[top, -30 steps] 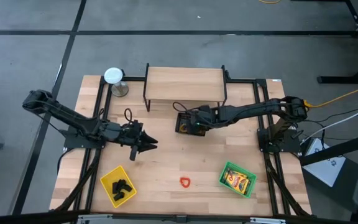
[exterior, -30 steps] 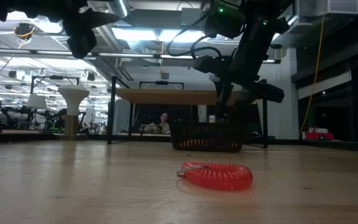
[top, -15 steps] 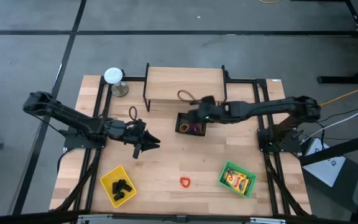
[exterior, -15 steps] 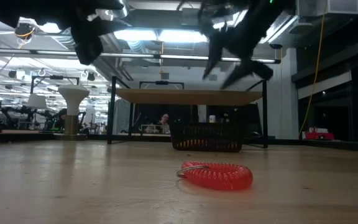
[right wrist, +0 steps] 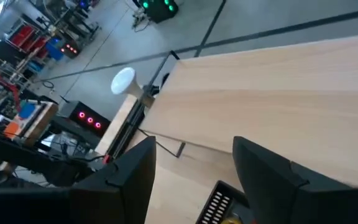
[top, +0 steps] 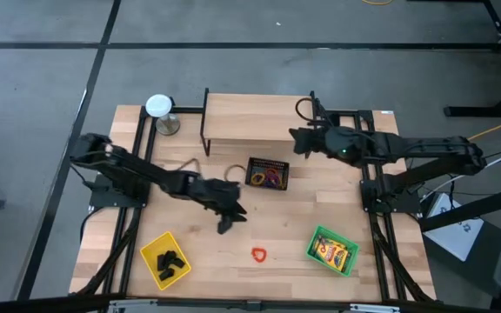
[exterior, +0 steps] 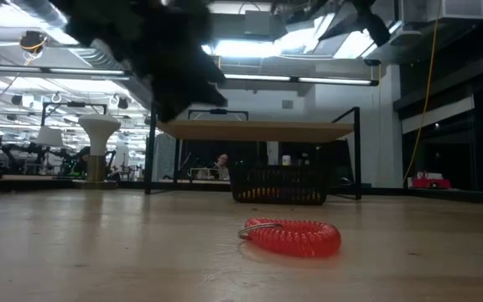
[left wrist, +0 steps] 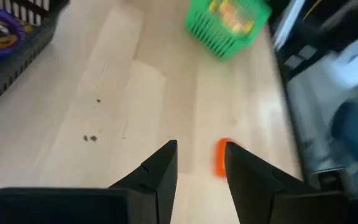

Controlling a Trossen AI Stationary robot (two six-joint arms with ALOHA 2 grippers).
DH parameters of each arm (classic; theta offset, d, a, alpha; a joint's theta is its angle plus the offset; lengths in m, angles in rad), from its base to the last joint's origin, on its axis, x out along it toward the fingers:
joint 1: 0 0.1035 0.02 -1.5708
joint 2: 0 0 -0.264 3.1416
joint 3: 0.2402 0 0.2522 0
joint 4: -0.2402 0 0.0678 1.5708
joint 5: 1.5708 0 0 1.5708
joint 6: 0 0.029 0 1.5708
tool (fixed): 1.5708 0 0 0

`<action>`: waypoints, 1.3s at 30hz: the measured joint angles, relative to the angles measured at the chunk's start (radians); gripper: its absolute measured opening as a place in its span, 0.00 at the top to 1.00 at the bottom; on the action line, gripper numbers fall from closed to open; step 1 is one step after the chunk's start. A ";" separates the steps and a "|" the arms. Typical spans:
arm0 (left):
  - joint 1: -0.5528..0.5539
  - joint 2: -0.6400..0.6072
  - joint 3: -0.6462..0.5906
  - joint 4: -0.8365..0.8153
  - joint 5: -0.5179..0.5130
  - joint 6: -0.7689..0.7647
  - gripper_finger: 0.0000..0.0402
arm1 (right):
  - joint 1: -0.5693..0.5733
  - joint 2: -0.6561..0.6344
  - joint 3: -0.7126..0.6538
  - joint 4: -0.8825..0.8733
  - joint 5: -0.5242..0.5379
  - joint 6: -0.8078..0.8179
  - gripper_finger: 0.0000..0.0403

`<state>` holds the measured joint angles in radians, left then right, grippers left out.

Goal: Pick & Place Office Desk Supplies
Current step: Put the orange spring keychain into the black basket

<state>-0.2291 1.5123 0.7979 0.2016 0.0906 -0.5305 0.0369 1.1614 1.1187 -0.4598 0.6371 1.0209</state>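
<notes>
Standing at the table's near edge, I took in the wooden table first, then the two dark arms over it. The left arm reached far toward the middle, its left gripper hanging over bare wood, while the right gripper sat up by the raised shelf, well away from the front half of the table.

One relation seemed to decide the next move: the red coil ring lay on the wood just ahead of the left gripper, toward the front edge and slightly toward the right arm's side. The left arm was plainly the nearer one. From its own wrist camera the red coil ring showed just beyond the fingertips, close by the far finger, not between them. Those fingers stood parted with nothing between them. The right gripper's fingers also stood wide apart and empty.

At table level the red coil ring lay flat, a squat oval longer across that view than deep, with a thin metal loop at one end. Seen from above it looked short and nearly round, so I could not name a firm pointing direction.

Behind it sat the black mesh basket with coloured rings inside; to its right was the green tray holding yellow packs, and to its left the yellow tray with black clips.
</notes>
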 joint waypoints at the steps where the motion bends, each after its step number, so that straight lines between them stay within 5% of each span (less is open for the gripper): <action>1: -0.004 0.036 0.048 -0.051 0.000 0.028 0.68 | 0.006 -0.008 0.000 -0.012 0.007 -0.006 0.47; 11: -0.090 0.326 0.524 -0.509 0.001 0.357 0.68 | 0.011 -0.025 0.000 -0.121 -0.039 -0.015 0.47; 16: -0.143 0.434 0.682 -0.582 -0.013 0.427 0.68 | 0.011 -0.024 0.000 -0.125 -0.051 -0.042 0.47; 25: -0.149 0.590 0.840 -0.725 -0.163 0.270 0.68 | 0.011 -0.024 0.000 -0.124 -0.146 -0.143 0.47; 39: -0.181 0.632 0.883 -0.798 -0.068 0.208 0.68 | 0.011 -0.024 0.000 -0.116 -0.186 -0.192 0.47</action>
<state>-0.4096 2.1448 1.6810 -0.5966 0.0229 -0.3220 0.0479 1.1370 1.1183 -0.5758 0.4511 0.8288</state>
